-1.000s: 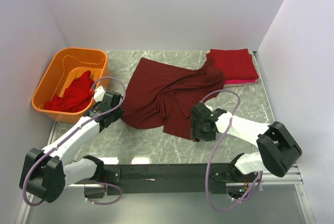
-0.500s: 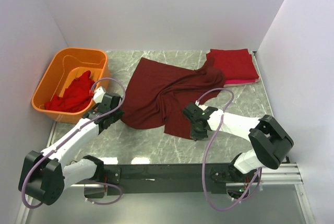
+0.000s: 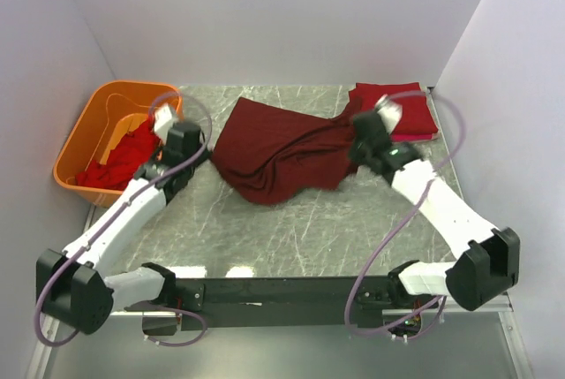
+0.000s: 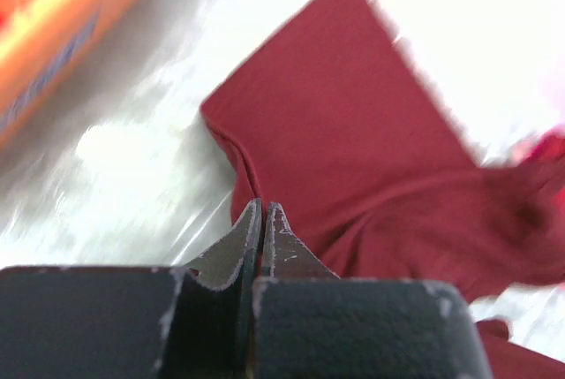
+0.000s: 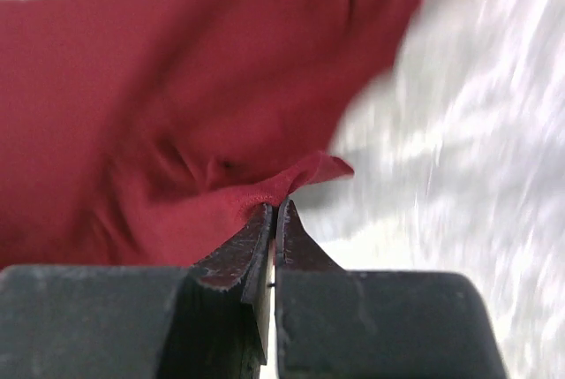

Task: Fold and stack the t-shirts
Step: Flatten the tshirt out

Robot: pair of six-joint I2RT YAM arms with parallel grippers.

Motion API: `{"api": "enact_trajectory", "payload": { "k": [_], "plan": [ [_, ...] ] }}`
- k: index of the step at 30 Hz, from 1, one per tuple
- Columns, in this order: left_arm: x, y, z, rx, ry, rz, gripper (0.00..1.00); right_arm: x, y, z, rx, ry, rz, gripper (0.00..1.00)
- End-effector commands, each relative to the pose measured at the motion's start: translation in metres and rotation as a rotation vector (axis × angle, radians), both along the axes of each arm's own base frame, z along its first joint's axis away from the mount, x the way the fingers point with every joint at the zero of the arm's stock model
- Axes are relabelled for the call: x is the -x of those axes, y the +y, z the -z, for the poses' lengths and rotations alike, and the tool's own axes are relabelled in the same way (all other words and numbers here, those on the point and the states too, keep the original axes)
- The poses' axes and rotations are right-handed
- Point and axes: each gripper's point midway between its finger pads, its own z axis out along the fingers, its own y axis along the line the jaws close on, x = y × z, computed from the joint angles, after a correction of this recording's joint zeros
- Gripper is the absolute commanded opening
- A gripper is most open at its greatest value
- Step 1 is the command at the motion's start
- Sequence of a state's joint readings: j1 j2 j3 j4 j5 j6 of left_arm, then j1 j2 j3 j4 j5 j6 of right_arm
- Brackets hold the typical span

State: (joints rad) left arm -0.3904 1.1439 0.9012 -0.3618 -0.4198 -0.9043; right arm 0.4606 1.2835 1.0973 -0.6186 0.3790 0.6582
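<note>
Tub (image 3: 72, 142) holds bright red t-shirts (image 3: 121, 163); left claw (image 4: 262, 211) and right claw (image 5: 273, 211) each clench the maroon t-shirt (image 3: 282, 149).

Pretty plain rig tbh: white left arm (image 3: 115, 224) and right arm (image 3: 446, 207), chunky black joints (image 3: 484, 264), purple cables (image 3: 456, 123) behind scuffed dark pincer fingers (image 4: 231, 251).

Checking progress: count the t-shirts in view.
4: one maroon shirt spread in the middle, two folded in the far-right stack, and a red one heaped in the tub. The heap or stack may hide more.
</note>
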Motion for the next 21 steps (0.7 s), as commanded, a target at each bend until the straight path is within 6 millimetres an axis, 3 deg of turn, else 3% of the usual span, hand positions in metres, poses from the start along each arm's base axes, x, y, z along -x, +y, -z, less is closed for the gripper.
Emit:
{"api": "enact_trajectory", "payload": {
  "k": [1, 2, 3, 4, 5, 6, 7, 9, 10, 11, 15, 16, 18, 19, 21],
  "plan": [
    [-0.043, 0.003, -0.082, -0.042, -0.208, -0.054, 0.01, -0.047, -0.029, -0.088, 0.021, -0.259, 0.062, 0.0],
    [-0.048, 0.005, -0.093, -0.044, -0.228, -0.071, 0.01, -0.056, -0.034, -0.114, 0.011, -0.312, 0.081, 0.0],
    [-0.052, 0.006, -0.105, -0.048, -0.251, -0.081, 0.01, -0.062, -0.04, -0.124, 0.014, -0.332, 0.098, 0.0],
    [-0.059, 0.008, -0.129, -0.056, -0.301, -0.095, 0.01, -0.067, -0.051, -0.134, 0.021, -0.349, 0.116, 0.0],
    [-0.062, 0.009, -0.14, -0.061, -0.319, -0.103, 0.01, -0.07, -0.056, -0.16, 0.004, -0.391, 0.132, 0.0],
    [-0.064, 0.012, -0.152, -0.071, -0.336, -0.114, 0.01, -0.071, -0.06, -0.168, 0.006, -0.397, 0.142, 0.0],
    [-0.067, 0.013, -0.176, -0.065, -0.379, -0.125, 0.01, -0.069, -0.065, -0.178, 0.031, -0.411, 0.146, 0.0],
    [-0.065, 0.018, -0.198, -0.075, -0.406, -0.143, 0.01, -0.063, -0.074, -0.215, 0.03, -0.492, 0.157, 0.0],
    [-0.061, 0.02, -0.221, -0.071, -0.45, -0.141, 0.01, -0.058, -0.08, -0.226, 0.052, -0.509, 0.161, 0.0],
    [-0.058, 0.022, -0.234, -0.068, -0.479, -0.144, 0.01, -0.052, -0.086, -0.25, 0.052, -0.559, 0.175, 0.0],
    [-0.032, 0.026, -0.287, -0.048, -0.604, -0.102, 0.01, -0.014, -0.1, -0.318, 0.069, -0.708, 0.17, 0.0],
    [-0.018, 0.031, -0.308, -0.037, -0.654, -0.101, 0.01, -0.006, -0.101, -0.33, 0.08, -0.733, 0.154, 0.0],
    [-0.002, 0.034, -0.328, -0.013, -0.708, -0.086, 0.01, 0.02, -0.104, -0.365, 0.065, -0.825, 0.133, 0.0],
    [0.016, 0.038, -0.349, 0.009, -0.766, -0.072, 0.01, 0.03, -0.106, -0.375, 0.077, -0.847, 0.127, 0.0],
    [0.036, 0.039, -0.371, 0.022, -0.825, -0.04, 0.01, 0.06, -0.113, -0.408, 0.064, -0.936, 0.125, 0.0]
  ]
}}
